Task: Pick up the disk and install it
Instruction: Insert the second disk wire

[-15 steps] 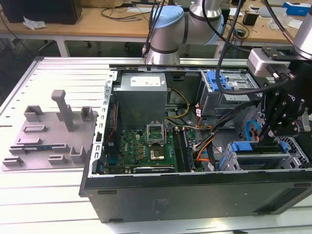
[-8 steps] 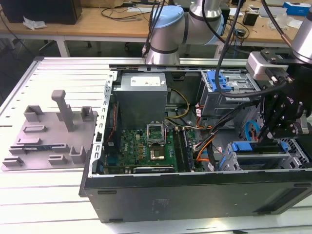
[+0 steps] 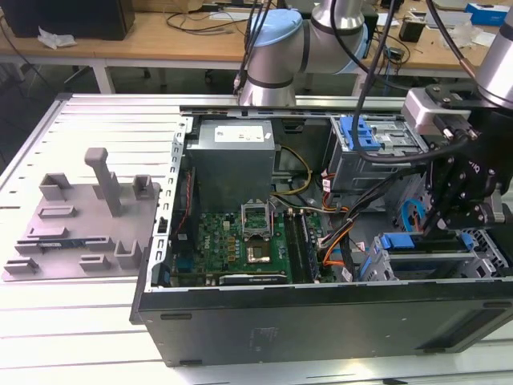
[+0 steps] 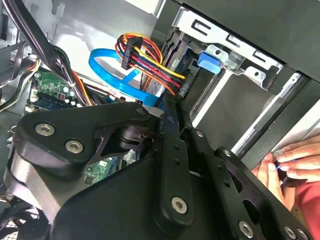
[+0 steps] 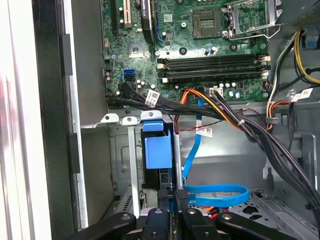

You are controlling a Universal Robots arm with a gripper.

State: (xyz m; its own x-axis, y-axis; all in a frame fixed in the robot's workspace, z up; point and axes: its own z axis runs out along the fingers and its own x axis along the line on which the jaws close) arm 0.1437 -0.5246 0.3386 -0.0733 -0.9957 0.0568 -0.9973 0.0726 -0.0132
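Note:
The disk (image 5: 152,150) stands on edge inside the open computer case, partway into the metal drive cage (image 5: 117,150) at the case's front corner. Its bright blue carrier end (image 4: 208,61) points toward the motherboard. My gripper (image 5: 172,192) is shut on the disk's thin edge, one black finger on each side. In the exterior view the gripper (image 3: 443,220) hangs over the cage at the exterior view's right, and the disk's blue end (image 3: 398,241) sticks out beside it.
A looped blue data cable (image 5: 215,192) and bundled coloured power wires (image 4: 150,60) lie close to the disk. The grey holder block (image 3: 80,216) sits on the table left of the case. A person's hand (image 4: 290,160) is outside the case wall.

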